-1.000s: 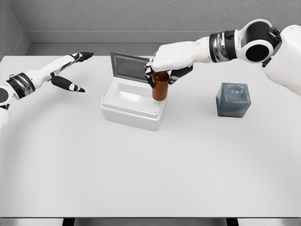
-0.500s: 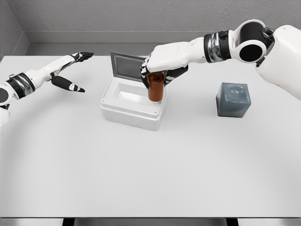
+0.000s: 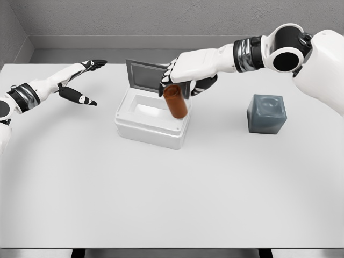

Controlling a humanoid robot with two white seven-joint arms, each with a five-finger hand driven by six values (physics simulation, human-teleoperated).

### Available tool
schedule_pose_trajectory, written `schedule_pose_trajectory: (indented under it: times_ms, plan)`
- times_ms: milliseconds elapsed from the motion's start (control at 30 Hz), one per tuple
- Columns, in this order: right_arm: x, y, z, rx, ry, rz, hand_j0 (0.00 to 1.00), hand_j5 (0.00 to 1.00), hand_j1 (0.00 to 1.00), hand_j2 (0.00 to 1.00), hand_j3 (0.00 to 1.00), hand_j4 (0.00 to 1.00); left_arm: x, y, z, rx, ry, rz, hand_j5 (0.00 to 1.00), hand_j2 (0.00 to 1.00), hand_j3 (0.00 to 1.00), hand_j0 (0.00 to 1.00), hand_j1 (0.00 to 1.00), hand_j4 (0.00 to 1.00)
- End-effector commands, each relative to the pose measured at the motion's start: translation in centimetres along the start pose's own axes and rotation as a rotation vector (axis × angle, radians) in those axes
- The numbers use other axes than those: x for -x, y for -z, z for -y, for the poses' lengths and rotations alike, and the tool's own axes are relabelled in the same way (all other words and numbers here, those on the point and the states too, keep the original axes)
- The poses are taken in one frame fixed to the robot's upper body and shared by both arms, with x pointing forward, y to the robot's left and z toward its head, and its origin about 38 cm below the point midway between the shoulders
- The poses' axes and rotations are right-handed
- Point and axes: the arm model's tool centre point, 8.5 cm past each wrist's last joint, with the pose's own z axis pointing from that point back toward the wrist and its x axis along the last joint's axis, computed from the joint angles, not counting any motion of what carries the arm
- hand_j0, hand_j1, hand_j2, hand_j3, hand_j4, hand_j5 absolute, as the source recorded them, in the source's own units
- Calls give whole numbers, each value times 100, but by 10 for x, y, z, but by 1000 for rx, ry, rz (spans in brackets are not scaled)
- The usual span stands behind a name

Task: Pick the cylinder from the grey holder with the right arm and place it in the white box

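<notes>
Illumination bright, even and diffuse, apparently from overhead; no glare or blown highlights on the table (image 3: 172, 204); shadows soft and faint, a pale one on the table surface beside the white box (image 3: 153, 119) toward 6 o'clock, another under the grey holder (image 3: 266, 114); render slightly soft with compression smear; cylinder (image 3: 175, 101) edges blurred; corners undistorted; back wall grainy, darker at 12 o'clock.

Brown cylinder (image 3: 176, 101) — tilted, under the right hand (image 3: 185, 80) — over white box (image 3: 152, 124).
</notes>
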Motion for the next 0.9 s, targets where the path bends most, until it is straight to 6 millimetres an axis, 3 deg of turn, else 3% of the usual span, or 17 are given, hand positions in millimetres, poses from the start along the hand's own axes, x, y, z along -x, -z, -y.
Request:
schedule_pose_trajectory:
  times_ms: [0,100,333,433,600,767,867]
  plan:
    - [-1,0,1,0,-7,-2,93,93,93,93,93,93,0,0,-1,-7,-7,3,100,100,100,100,100,100]
    - [-4,-1,7,7,-24,4,98,98,98,98,98,98,0,0,-1,-7,-7,3,100,100,100,100,100,100]
    - [-21,-9,23,38,-83,37,98,98,98,98,98,98,1,-1,0,-5,-5,-1,100,100,100,100,100,100]
    - [-30,-55,25,53,-133,7,100,100,100,100,100,100,0,0,1,4,5,-3,100,100,100,100,100,100]
    - [-12,-160,-9,44,-8,-146,100,100,100,100,100,100,-11,8,-12,32,78,-13,100,100,100,100,100,100]
    - [-4,-184,-34,24,65,-204,100,100,100,100,100,100,-28,21,-26,71,143,-11,100,100,100,100,100,100]
    - [3,-190,-38,45,108,-216,100,100,100,100,100,100,-38,32,-35,119,196,-33,100,100,100,100,100,100]
